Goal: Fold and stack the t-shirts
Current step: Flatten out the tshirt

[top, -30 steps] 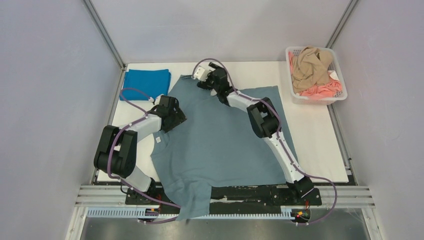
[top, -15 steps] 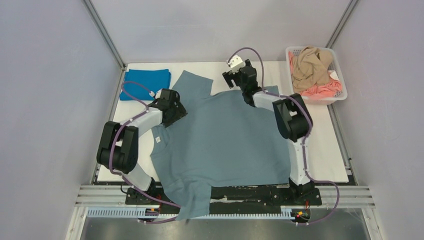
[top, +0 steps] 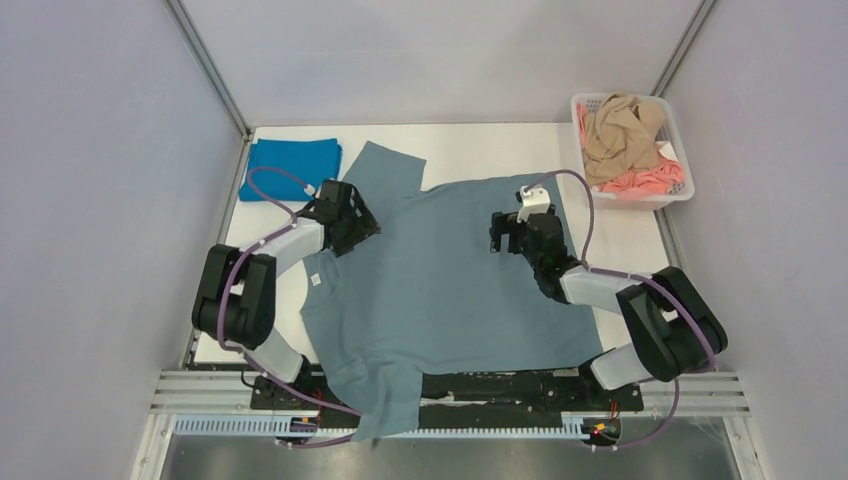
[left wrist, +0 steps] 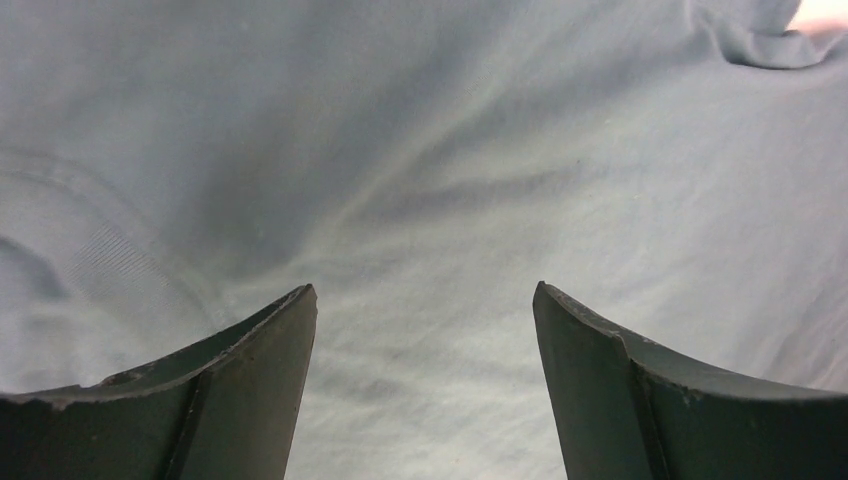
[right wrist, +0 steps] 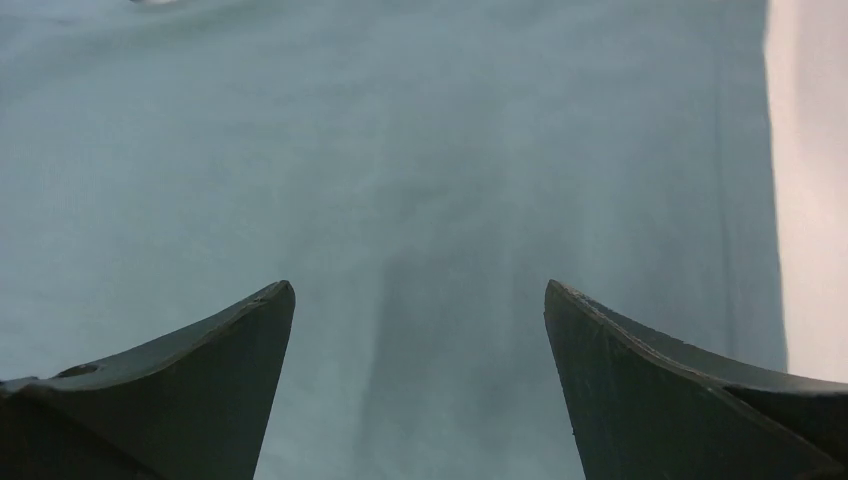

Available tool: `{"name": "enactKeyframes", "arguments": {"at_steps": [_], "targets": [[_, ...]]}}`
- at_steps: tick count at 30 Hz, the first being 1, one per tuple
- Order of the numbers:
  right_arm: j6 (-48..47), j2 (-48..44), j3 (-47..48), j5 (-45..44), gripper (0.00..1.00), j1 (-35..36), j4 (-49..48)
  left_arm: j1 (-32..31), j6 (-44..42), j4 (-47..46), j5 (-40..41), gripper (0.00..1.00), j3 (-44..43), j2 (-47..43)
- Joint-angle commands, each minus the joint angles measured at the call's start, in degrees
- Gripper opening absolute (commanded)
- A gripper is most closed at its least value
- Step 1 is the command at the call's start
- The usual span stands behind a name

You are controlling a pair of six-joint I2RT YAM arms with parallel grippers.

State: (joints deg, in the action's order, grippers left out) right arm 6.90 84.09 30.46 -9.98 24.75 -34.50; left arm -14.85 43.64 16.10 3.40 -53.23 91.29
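Observation:
A dusty grey-blue t-shirt (top: 450, 295) lies spread flat on the white table (top: 630, 275). Its small white neck label (top: 316, 281) is at the left. One sleeve (top: 385, 165) points to the far side and the other (top: 392, 400) hangs over the near edge. My left gripper (top: 358, 214) is open and empty just above the shirt's shoulder; cloth fills the left wrist view (left wrist: 425, 295). My right gripper (top: 503, 235) is open and empty above the shirt's right half (right wrist: 420, 290). A bright blue t-shirt (top: 293, 158) lies folded at the far left.
A white basket (top: 640, 198) at the far right corner holds a crumpled tan t-shirt (top: 620, 125) and a pink one (top: 652, 180). Grey walls enclose the table. In the right wrist view, bare table (right wrist: 810, 180) shows beyond the shirt's edge.
My right gripper left the shirt's far left corner, swept right along the far edge, then came back over the shirt's right half. The far sleeve now lies spread out. The left gripper barely moved.

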Motion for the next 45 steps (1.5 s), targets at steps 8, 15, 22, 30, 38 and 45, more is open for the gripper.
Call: {"name": "enactKeyframes", "arguments": {"at_steps": [8, 15, 22, 30, 38, 45], "targets": [[7.18, 7.28, 4.19, -7.19, 0.98, -3.99, 9.23, 0.09, -1.09, -3.0, -7.19, 0.83, -11.14, 19.3], [8.86, 19.32, 16.46, -5.21, 0.98, -9.33, 13.15, 0.09, -2.76, 3.05, -8.28, 0.82, -28.72, 32.26], [8.45, 30.85, 32.95, -7.89, 0.98, -11.63, 18.61, 0.32, -2.24, 9.51, -9.62, 0.82, -49.83, 44.16], [5.03, 30.7, 40.77, -9.09, 0.98, -12.2, 22.66, 0.61, -3.81, 12.36, -9.74, 0.82, -59.31, 45.9], [3.47, 9.53, 26.0, -9.58, 0.98, -10.39, 23.88, -1.87, -5.82, 12.77, -7.12, 0.82, -42.48, 23.81], [7.46, -11.26, 3.53, -10.52, 0.98, -7.19, 23.21, -12.27, -1.46, 17.74, 10.34, 0.83, -12.43, -3.58]]}}
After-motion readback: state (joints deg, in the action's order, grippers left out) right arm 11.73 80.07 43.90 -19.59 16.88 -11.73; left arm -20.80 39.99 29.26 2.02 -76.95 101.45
